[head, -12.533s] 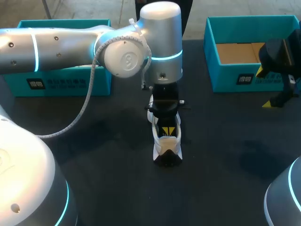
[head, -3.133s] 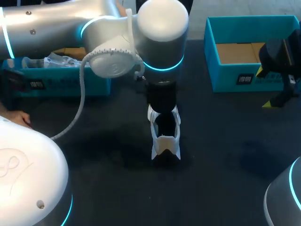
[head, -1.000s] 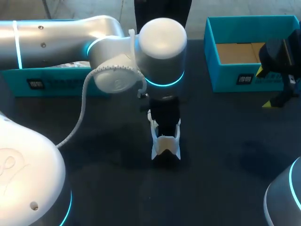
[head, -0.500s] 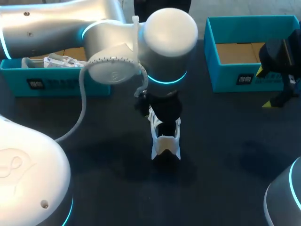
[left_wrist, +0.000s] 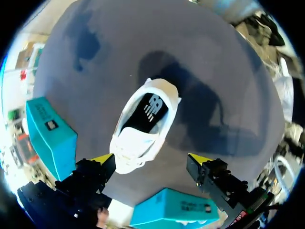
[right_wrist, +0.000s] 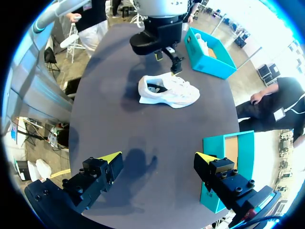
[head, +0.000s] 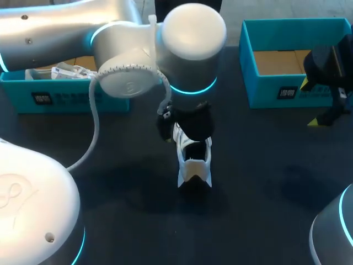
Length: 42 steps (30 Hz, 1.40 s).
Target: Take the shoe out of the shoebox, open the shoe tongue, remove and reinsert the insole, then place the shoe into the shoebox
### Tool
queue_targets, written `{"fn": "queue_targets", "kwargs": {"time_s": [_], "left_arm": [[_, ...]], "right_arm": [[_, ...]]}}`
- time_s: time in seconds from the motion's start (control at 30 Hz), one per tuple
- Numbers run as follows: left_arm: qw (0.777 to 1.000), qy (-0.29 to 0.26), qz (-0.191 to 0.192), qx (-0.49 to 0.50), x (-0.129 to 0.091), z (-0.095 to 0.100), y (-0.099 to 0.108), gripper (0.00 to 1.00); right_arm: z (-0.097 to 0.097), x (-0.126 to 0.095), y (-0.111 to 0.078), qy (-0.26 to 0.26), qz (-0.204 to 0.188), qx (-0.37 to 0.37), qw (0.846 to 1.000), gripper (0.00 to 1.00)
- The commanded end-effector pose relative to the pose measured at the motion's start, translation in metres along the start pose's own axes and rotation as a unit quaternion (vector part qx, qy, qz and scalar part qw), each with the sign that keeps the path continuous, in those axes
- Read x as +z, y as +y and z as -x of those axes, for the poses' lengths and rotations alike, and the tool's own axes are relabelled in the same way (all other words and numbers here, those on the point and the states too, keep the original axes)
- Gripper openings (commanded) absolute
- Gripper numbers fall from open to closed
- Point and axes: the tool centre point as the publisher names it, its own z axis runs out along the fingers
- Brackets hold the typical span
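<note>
gripper [left_wrist: 150, 159] spread wide, holding nothing | white shoe [left_wrist: 143, 126] on table [left_wrist: 228, 95] just ahead | teal box [left_wrist: 47, 138] beside shoe

- Setting: robotics test laboratory.
- Evidence: two silver arms with lit cyan joint rings, left arm [head: 55, 27] and right arm [head: 333, 234], stationed at one dark matte table [head: 265, 182].
- Evidence: staged trial props on it: white shoe [head: 194, 165], left shoebox [head: 71, 96] and right shoebox [head: 292, 83], both teal.
</note>
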Motion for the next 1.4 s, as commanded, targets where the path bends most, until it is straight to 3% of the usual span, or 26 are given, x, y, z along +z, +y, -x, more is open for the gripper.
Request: {"fn": "queue_targets", "kwargs": {"time_s": [0.03, 0.2, 0.27, 0.5, 0.77, 1.0, 1.4], "left_arm": [[0.991, -0.016, -0.017, -0.132, -0.003, -0.012, -0.001, 1.0], [0.967, 0.023, -0.001, -0.254, -0.003, -0.021, -0.012, 1.0], [0.953, 0.038, -0.027, -0.298, -0.005, -0.024, -0.013, 1.0], [0.912, 0.042, -0.04, -0.406, -0.007, -0.034, -0.023, 1.0], [0.887, 0.036, -0.057, -0.457, -0.007, -0.04, -0.047, 1.0], [0.88, 0.015, -0.064, -0.471, 0.0, -0.04, -0.076, 1.0], [0.858, 0.025, -0.077, -0.507, 0.022, -0.038, -0.084, 1.0]], "right_arm": [[0.002, 0.002, 0.001, 0.002, -0.001, 0.0, 1.0, 1.0], [0.002, 0.002, 0.001, 0.002, -0.001, 0.0, 1.0, 1.0], [0.002, 0.002, 0.001, 0.002, -0.001, 0.0, 1.0, 1.0], [0.002, 0.002, 0.001, 0.002, -0.001, 0.0, 1.0, 1.0], [0.002, 0.002, 0.001, 0.002, -0.001, 0.0, 1.0, 1.0], [0.002, 0.002, 0.001, 0.002, -0.001, 0.0, 1.0, 1.0], [0.002, 0.002, 0.001, 0.002, -0.001, 0.0, 1.0, 1.0]]}}
